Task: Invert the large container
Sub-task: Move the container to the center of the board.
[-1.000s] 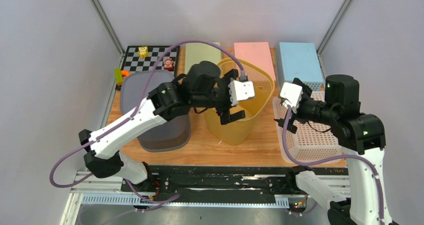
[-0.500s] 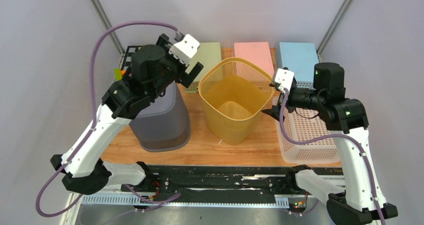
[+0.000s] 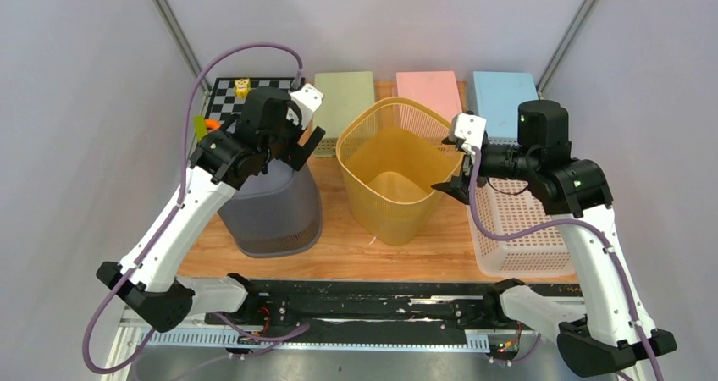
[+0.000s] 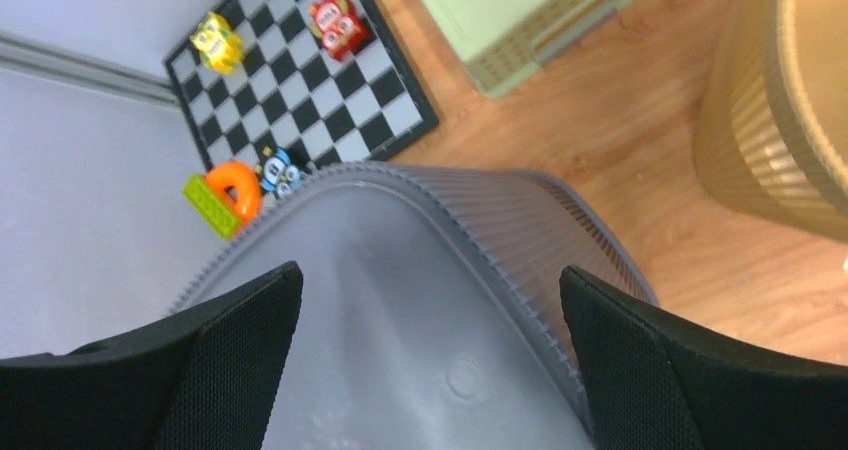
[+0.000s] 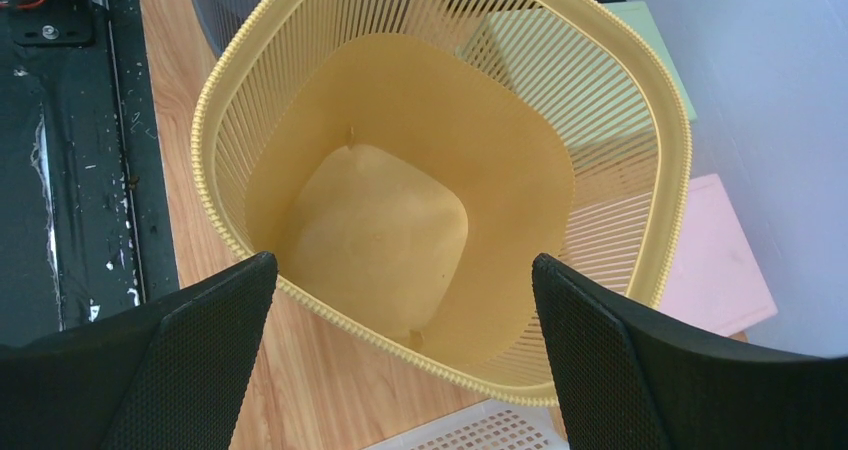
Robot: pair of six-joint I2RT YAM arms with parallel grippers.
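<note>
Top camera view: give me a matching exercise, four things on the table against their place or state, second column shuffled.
Things
1. yellow basket
2. grey bin
3. white basket
4. checkerboard

Place or state
A. flat in the far left corner
B. upside down, left of the middle
C. upright, mouth open, in the middle
D. at the right edge of the table

Pairs: 1-C, 2-B, 3-D, 4-A
</note>
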